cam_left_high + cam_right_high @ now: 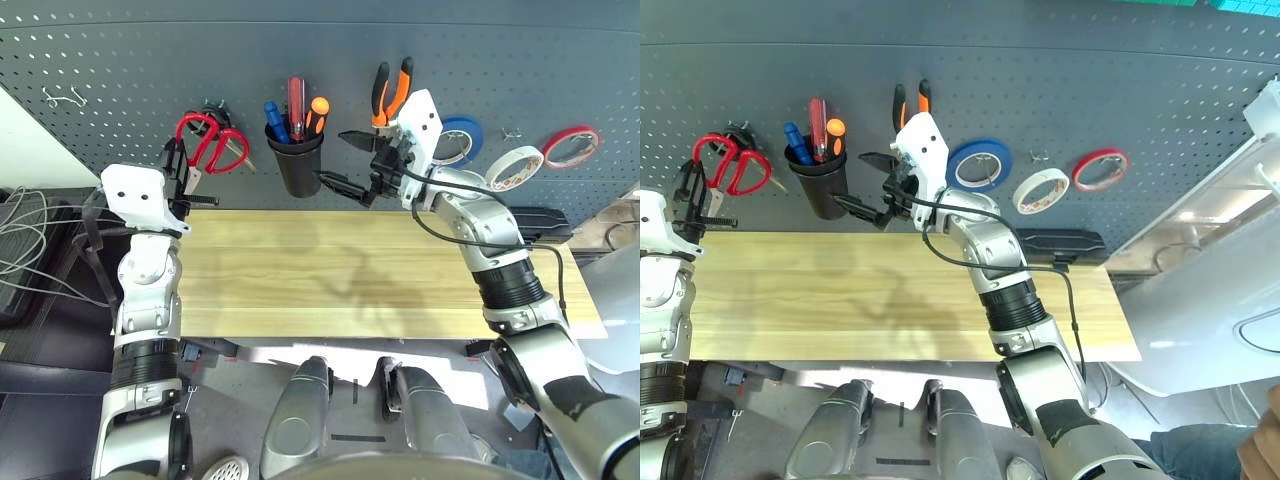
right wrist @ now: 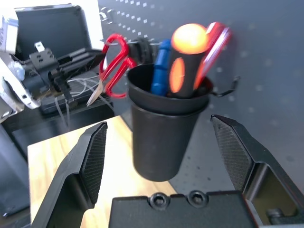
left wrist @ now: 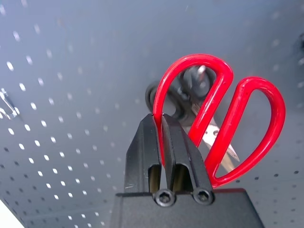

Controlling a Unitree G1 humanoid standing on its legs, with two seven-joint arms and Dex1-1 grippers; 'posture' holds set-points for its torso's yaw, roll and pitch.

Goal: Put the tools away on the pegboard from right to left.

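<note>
I see my left gripper (image 3: 159, 124) pinched shut on the red-handled scissors (image 1: 212, 143), upper left against the pegboard (image 1: 120, 60); my right gripper (image 1: 345, 162) gapes wide before the black cup (image 1: 297, 162).

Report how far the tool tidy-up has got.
Done: white tape roll and orange-handled pliers hang on the pegboard; the screwdrivers stand in the black cup. In hand: the left hand grips the red-handled scissors at the board. Left: hooking and releasing them.

A blue tape roll (image 1: 459, 139) and a red tape roll (image 1: 572, 146) are hanging at one o'clock; grey cables (image 1: 25, 245) are lying at nine o'clock.
</note>
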